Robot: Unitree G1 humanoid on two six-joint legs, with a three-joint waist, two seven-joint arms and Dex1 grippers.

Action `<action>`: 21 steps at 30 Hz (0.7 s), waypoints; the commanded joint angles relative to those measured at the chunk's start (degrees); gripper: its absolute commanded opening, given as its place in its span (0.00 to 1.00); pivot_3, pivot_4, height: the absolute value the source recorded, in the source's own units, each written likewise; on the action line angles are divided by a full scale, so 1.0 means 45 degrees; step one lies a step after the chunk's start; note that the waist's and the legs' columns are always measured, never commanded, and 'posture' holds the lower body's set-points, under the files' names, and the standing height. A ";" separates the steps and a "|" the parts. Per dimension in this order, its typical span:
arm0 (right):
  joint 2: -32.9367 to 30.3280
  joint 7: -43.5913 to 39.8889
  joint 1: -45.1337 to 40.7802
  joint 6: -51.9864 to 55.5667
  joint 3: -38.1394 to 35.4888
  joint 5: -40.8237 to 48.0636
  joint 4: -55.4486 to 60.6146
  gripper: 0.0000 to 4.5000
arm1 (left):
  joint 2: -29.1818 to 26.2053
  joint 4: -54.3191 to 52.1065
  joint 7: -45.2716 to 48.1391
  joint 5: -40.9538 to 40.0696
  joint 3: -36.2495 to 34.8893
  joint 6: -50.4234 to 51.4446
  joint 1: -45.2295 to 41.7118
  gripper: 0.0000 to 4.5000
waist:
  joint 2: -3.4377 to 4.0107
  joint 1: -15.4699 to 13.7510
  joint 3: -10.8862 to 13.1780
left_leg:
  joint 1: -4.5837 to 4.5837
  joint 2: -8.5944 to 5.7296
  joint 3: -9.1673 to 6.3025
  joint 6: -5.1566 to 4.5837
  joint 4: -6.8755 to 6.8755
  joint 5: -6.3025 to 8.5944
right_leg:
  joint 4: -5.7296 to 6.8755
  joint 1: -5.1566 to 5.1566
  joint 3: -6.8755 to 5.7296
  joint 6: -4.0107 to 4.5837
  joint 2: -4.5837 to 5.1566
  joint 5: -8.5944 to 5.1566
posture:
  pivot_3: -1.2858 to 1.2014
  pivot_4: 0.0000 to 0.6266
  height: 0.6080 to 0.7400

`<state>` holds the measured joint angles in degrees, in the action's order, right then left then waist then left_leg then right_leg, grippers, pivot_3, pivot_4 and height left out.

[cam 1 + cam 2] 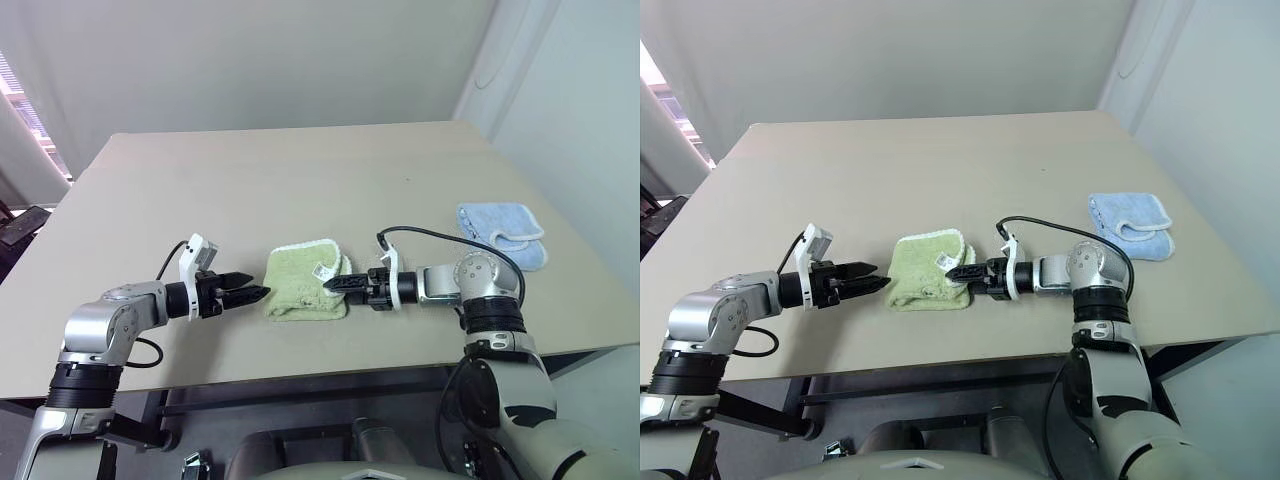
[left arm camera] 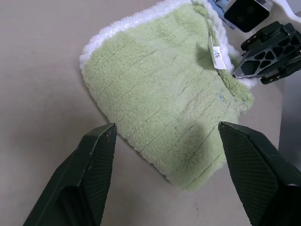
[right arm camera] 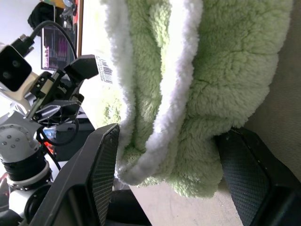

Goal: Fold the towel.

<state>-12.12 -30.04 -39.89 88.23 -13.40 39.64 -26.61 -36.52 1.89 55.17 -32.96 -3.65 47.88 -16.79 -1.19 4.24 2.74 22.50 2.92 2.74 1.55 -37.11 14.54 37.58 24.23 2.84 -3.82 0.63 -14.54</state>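
Note:
The light green towel [image 1: 305, 285] lies folded into a small thick square near the table's front edge, with white edging and a white label [image 1: 322, 269] on top. My left gripper [image 1: 258, 287] hovers just off the towel's left side, open, with nothing between its fingers [image 2: 89, 169]. My right gripper [image 1: 328, 284] points left at the towel's right edge. In the right wrist view its fingers [image 3: 101, 155] stand apart, with the towel's layered edge [image 3: 188, 84] lying between them unsqueezed.
A smaller light blue cloth [image 1: 502, 232] with white trim lies folded at the right side of the beige table [image 1: 300, 170]. The table's front edge runs just below both grippers. A black cable loops over my right wrist.

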 commanded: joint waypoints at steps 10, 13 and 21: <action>-0.0128 -0.0617 0.0056 0.0031 -0.0108 0.0507 0.0945 0.74 | -0.0411 0.1561 -0.0230 -0.0996 -0.0718 0.2568 -0.1233 0.99 | 0.0004 0.0008 0.0004 | 0.0000 0.0000 -0.0002 0.0000 0.0001 0.0000 | -0.0001 0.0003 -0.0001 -0.0036 -0.0002 -0.0021 | 0.52 0.00 0.92; -0.0253 -0.0963 0.0243 0.0069 -0.0448 0.0923 0.1573 0.74 | 0.0033 0.2075 -0.0464 -0.1552 -0.0916 0.3922 -0.1536 0.99 | 0.0004 0.0002 0.0004 | 0.0005 -0.0001 -0.0001 0.0000 0.0002 0.0000 | -0.0002 0.0003 -0.0001 -0.0056 0.0002 -0.0029 | 0.52 0.00 0.92; -0.1022 -0.1690 0.0834 0.0442 -0.1145 0.1985 0.3164 0.74 | 0.1656 0.2939 -0.1535 -0.2372 -0.1376 0.6455 -0.1994 0.99 | 0.0001 -0.0041 0.0003 | 0.0013 -0.0005 -0.0010 0.0000 0.0003 0.0000 | -0.0007 0.0002 -0.0004 -0.0096 0.0004 -0.0016 | 0.52 0.00 0.92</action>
<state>-15.97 -36.20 -35.68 89.87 -16.73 45.98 -15.40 -29.70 14.85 49.05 -41.92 -8.54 74.84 -24.79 -1.18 4.06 2.76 22.56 2.90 2.70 1.55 -37.10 14.54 37.55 24.24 2.83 -4.25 0.64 -14.61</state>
